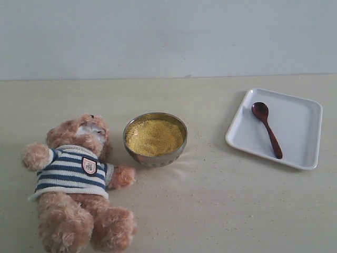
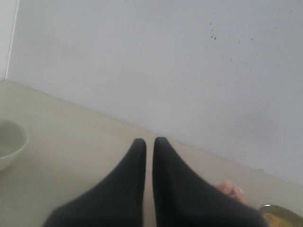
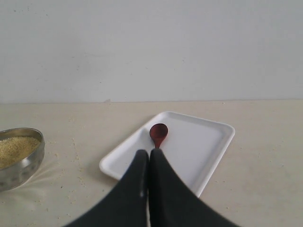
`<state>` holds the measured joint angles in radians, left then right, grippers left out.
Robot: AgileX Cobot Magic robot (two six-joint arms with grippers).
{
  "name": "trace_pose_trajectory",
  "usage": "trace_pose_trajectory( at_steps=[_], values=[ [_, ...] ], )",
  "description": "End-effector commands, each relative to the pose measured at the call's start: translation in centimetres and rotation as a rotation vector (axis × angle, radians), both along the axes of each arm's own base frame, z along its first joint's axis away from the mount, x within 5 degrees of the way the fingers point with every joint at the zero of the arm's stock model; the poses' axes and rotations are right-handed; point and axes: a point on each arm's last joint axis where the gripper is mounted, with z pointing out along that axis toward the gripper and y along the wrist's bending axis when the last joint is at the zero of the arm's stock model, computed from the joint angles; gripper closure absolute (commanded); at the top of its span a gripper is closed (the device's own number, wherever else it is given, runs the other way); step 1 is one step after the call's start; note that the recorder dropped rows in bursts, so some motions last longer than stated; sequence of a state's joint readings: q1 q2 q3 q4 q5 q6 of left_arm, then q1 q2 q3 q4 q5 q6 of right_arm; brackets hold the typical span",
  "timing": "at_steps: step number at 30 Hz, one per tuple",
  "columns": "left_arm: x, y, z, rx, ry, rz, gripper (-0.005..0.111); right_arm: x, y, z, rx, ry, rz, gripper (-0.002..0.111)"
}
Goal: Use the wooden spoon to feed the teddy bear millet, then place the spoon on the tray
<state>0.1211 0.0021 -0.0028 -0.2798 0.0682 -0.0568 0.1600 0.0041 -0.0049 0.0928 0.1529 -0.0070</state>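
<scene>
The teddy bear point(image 1: 73, 179) lies flat on its back on the pale table point(image 1: 221, 211), over on the left, its head towards the wall and its striped shirt with the little badge facing up. Just beside its head and raised paw stands a shiny metal bowl point(image 1: 156, 158), heaped nearly to the rim with the millet point(image 1: 154, 137); whether the paw touches the bowl I cannot tell. Stray grains point(image 1: 210, 150) are sprinkled over the table around the bowl and out towards the right. Well apart from the bowl, on the right, sits the white tray point(image 1: 303, 121), turned at a slight angle to the table edge. The wooden spoon point(image 1: 267, 129) lies in it, on the side nearer the bowl, with its oval end towards the wall and its handle running back towards the near rim. The right gripper point(image 3: 149, 151) is held well back from the tray, pointing level towards the wall, with its dark fingers pressed together tip to tip and nothing between them; the spoon's oval end shows just beyond the tips. The left gripper point(image 2: 149, 140) is closed too, only a thin slit between its fingers, empty, pointed at the wall above bare table, with a pale white bowl point(image 2: 9, 142) off to one side
</scene>
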Motion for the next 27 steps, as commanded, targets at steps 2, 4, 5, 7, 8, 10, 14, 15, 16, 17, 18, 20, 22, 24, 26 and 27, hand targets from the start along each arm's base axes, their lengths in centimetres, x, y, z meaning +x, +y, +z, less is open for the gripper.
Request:
trace_pose_trajectory(
  at_steps=[2, 4, 5, 7, 8, 10, 14, 15, 16, 17, 18, 20, 22, 24, 26, 27],
  values=[
    [0.00, -0.02, -0.12, 0.052, 0.010, -0.003, 0.101, -0.02, 0.01, -0.14, 0.004, 0.002, 0.001, 0.108],
    [0.00, -0.03, -0.15, 0.055, 0.013, -0.004, 0.101, -0.02, 0.01, -0.14, 0.004, 0.002, 0.001, 0.108],
    [0.00, -0.04, -0.17, 0.061, 0.016, -0.004, 0.101, -0.02, 0.01, -0.14, 0.004, 0.002, 0.001, 0.108],
    [0.00, -0.05, -0.17, 0.071, 0.017, -0.006, 0.101, -0.02, 0.01, -0.14, 0.004, 0.002, 0.001, 0.108],
    [0.00, -0.06, -0.16, 0.071, 0.016, -0.007, 0.101, -0.02, 0.01, -0.14, 0.004, 0.002, 0.001, 0.108],
    [0.00, -0.07, -0.16, 0.059, 0.015, -0.008, 0.101, -0.02, 0.01, -0.14, 0.004, 0.002, 0.001, 0.108],
    [0.00, 0.01, -0.16, 0.059, 0.015, 0.006, 0.101, -0.02, 0.01, -0.14, 0.004, 0.002, 0.001, 0.108],
    [-0.01, 0.03, -0.16, 0.059, 0.015, 0.010, 0.101, -0.02, 0.01, -0.14, 0.004, 0.002, 0.001, 0.108],
    [-0.01, 0.07, -0.16, 0.059, 0.016, 0.016, 0.101, -0.02, 0.01, -0.14, 0.004, 0.002, 0.001, 0.108],
    [-0.01, 0.08, -0.16, 0.059, 0.016, 0.018, 0.101, -0.02, 0.01, -0.14, 0.004, 0.002, 0.001, 0.108],
    [-0.01, 0.09, -0.16, 0.059, 0.016, 0.020, 0.101, -0.02, 0.01, -0.14, 0.004, 0.002, 0.001, 0.108],
    [-0.01, 0.10, -0.16, 0.061, 0.016, 0.023, 0.101, -0.02, 0.01, -0.14, 0.004, 0.002, 0.001, 0.108],
    [-0.02, 0.13, -0.16, 0.063, 0.016, 0.027, 0.101, -0.02, 0.01, -0.14, 0.004, 0.002, 0.001, 0.108],
    [-0.02, 0.13, -0.16, 0.063, 0.016, 0.027, 0.101, -0.02, 0.01, -0.14, 0.004, 0.002, 0.001, 0.108],
    [-0.02, 0.13, -0.16, 0.063, 0.016, 0.027, 0.101, -0.02, 0.01, -0.14, 0.004, 0.002, 0.001, 0.108],
    [-0.02, 0.13, -0.16, 0.063, 0.016, 0.027, 0.101, -0.02, 0.01, -0.14, 0.004, 0.002, 0.001, 0.108]
  ],
)
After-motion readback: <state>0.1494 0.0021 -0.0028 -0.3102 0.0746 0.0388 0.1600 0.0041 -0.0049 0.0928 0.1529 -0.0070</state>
